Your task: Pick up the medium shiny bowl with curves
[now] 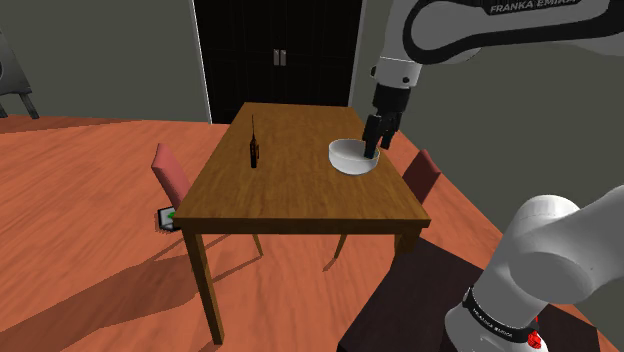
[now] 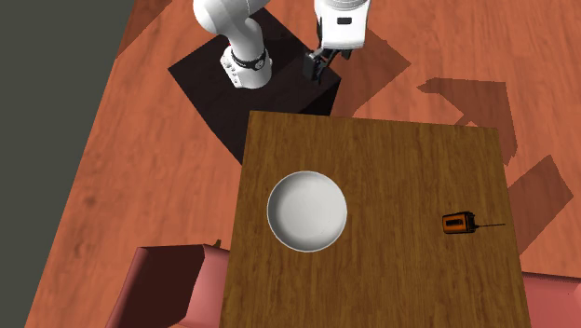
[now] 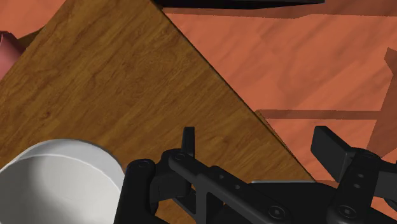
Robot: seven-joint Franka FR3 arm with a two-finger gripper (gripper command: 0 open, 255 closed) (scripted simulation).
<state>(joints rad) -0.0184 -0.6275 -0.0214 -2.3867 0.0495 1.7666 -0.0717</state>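
Note:
A white round bowl (image 1: pixel 350 156) stands on the wooden table (image 1: pixel 290 190), near the edge closest to the stand. From overhead the bowl (image 2: pixel 307 211) looks plain and holds nothing. My black gripper (image 1: pixel 372 148) hangs above the table, short of the bowl, near the edge by the stand. In the wrist view the gripper (image 3: pixel 257 143) is open, its fingers (image 3: pixel 187 141) apart with only the table edge and floor between them. The bowl (image 3: pixel 57 184) lies off to one side of the fingers, untouched. From overhead the gripper (image 2: pixel 319 63) appears over the stand.
A small orange and black handset with an antenna (image 1: pixel 254 150) stands on the table's far side (image 2: pixel 458 223). Red chairs (image 1: pixel 172 172) (image 1: pixel 422 175) flank the table. The black stand (image 2: pixel 251 88) sits close to the table's edge. Dark double doors (image 1: pixel 280 60) are behind.

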